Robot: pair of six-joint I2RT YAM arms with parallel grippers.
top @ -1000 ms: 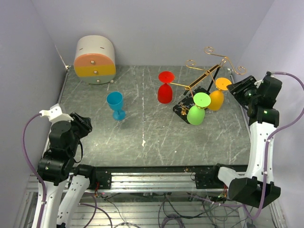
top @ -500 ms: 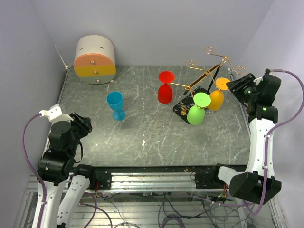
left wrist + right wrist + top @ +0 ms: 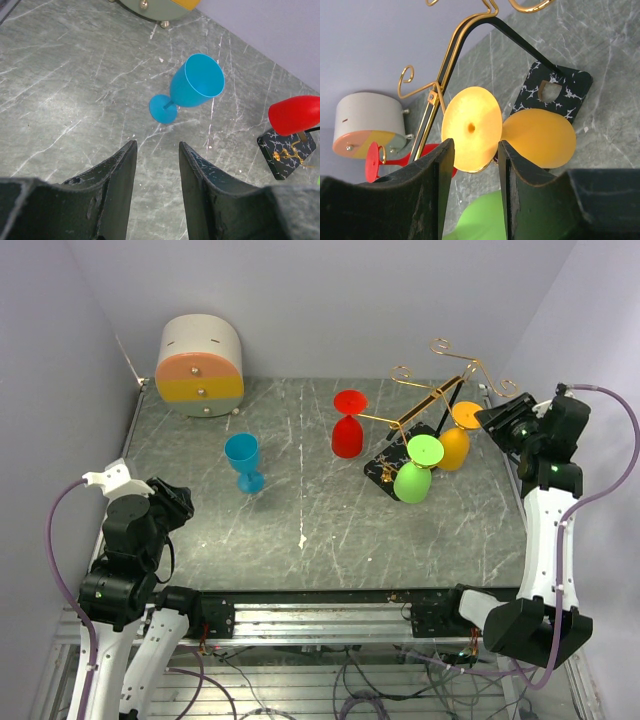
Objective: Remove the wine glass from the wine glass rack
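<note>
An orange wine glass [image 3: 537, 137] hangs upside down from the gold wine glass rack [image 3: 437, 390] at the far right of the worktop [image 3: 300, 505]. The right tool [image 3: 474, 145], released and empty, sits just beside its foot. The left tool [image 3: 156, 150] is released too.

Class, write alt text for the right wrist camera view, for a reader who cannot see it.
An orange wine glass hangs from the gold wire wine glass rack, its round foot facing the camera, seen between the open jaws of the right gripper. A green glass, a red glass and a rounded drawer box show around it.
</note>
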